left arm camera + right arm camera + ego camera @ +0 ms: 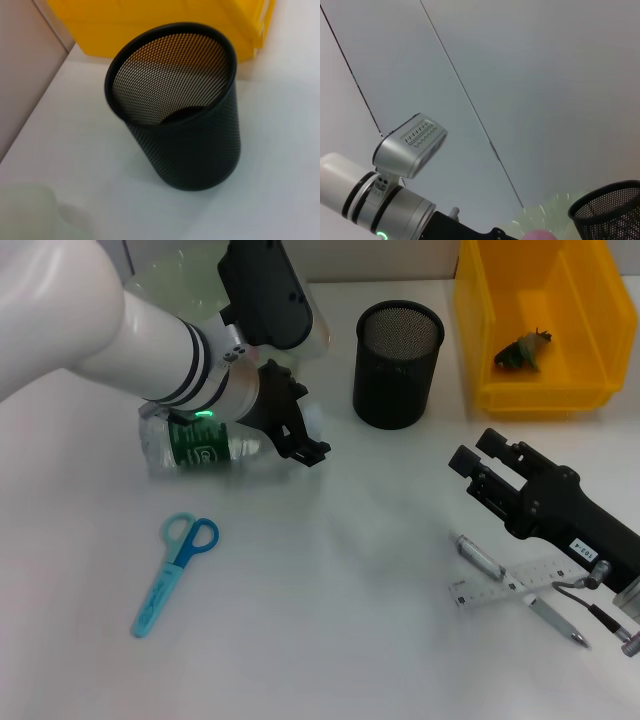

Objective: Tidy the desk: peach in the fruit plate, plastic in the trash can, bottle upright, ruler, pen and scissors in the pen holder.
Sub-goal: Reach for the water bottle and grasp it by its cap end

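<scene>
Head view, largest first: white counter (pixel 330 620) spread under everything. Yellow bin (pixel 540 330) at the far right, serving as trash can, with crumpled plastic (pixel 522 352) already lying inside. Pale green fruit plate (pixel 170 280) at the far left, mostly hidden behind the left arm; something pink, likely the peach (pixel 537 235), glimpsed on it from the right wrist view. Black mesh pen holder (pixel 398 362) upright between plate and bin, apparently empty. Clear bottle (pixel 205 445) with a green label lying on its side, left end effector (pixel 292 435) down at it, fingers spread around the bottle's neck end, not yet clenched. Right end effector (pixel 475 462) low over the counter's right side, released, holding nothing. Blue scissors (pixel 175 570) near the front left; ruler (pixel 510 585) and pen (pixel 520 590) crossed beneath the right arm.

Step in hand, by judgement: righting the bottle. Next move calls for closing firmly, then lifting and tipping until upright.
</scene>
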